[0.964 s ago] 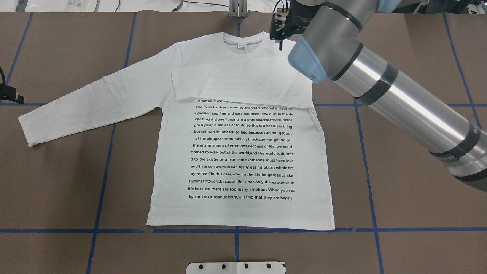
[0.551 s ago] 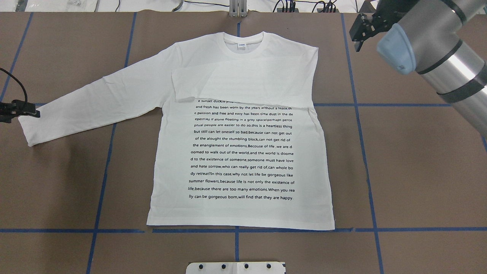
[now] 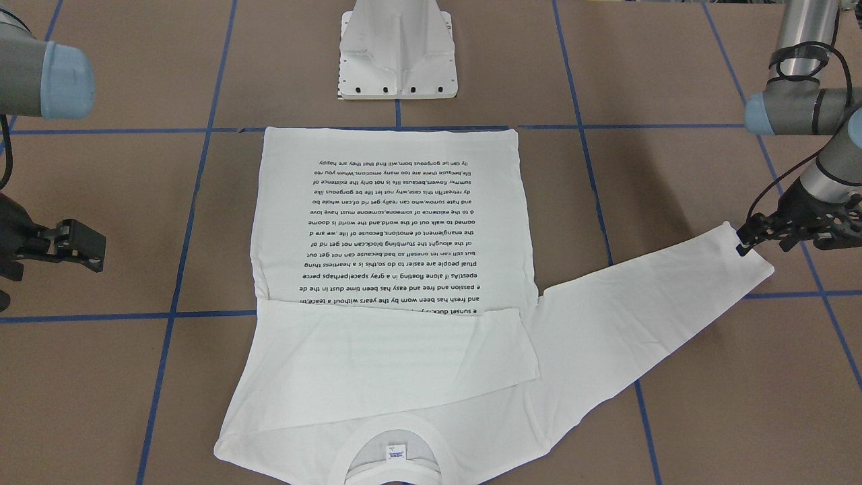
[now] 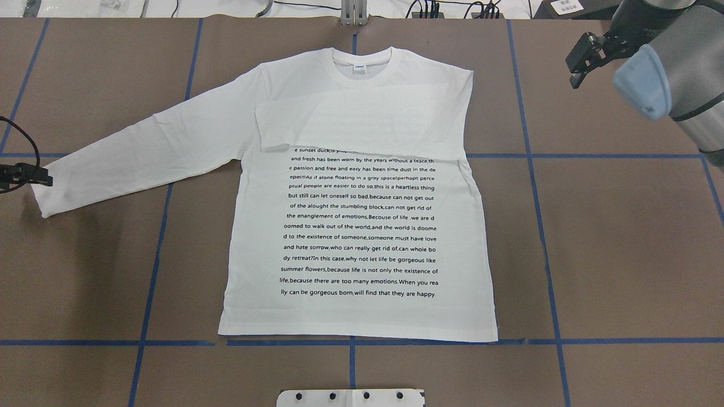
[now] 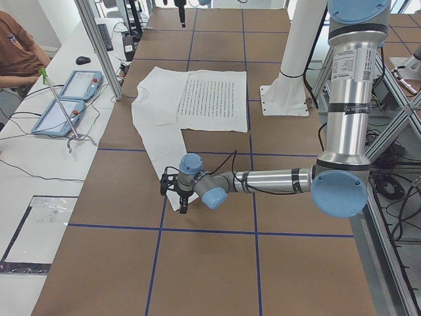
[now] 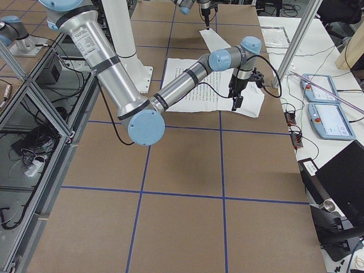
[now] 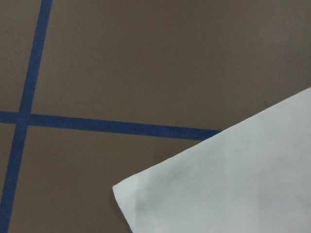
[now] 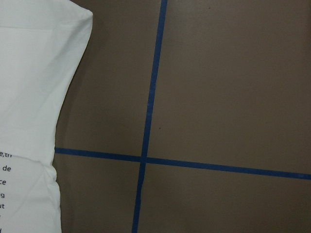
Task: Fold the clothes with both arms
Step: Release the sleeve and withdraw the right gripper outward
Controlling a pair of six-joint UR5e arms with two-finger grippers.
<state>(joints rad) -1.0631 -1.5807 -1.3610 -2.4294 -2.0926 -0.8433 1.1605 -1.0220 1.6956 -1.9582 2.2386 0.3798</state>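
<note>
Both grippers' fingers are open; right gripper (image 4: 574, 78) farther from T-shirt (image 4: 362, 226) than before, left gripper (image 4: 45, 181) at cuff (image 4: 42, 200).

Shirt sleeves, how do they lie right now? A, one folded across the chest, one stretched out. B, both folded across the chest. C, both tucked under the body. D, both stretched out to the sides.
A: on the shirt, one sleeve lies folded across the chest while the other sleeve stretches out flat over the table.

Open table (image 4: 622, 243) flanks shirt (image 4: 362, 226); pedestal base (image 4: 350, 397) beyond hem.
</note>
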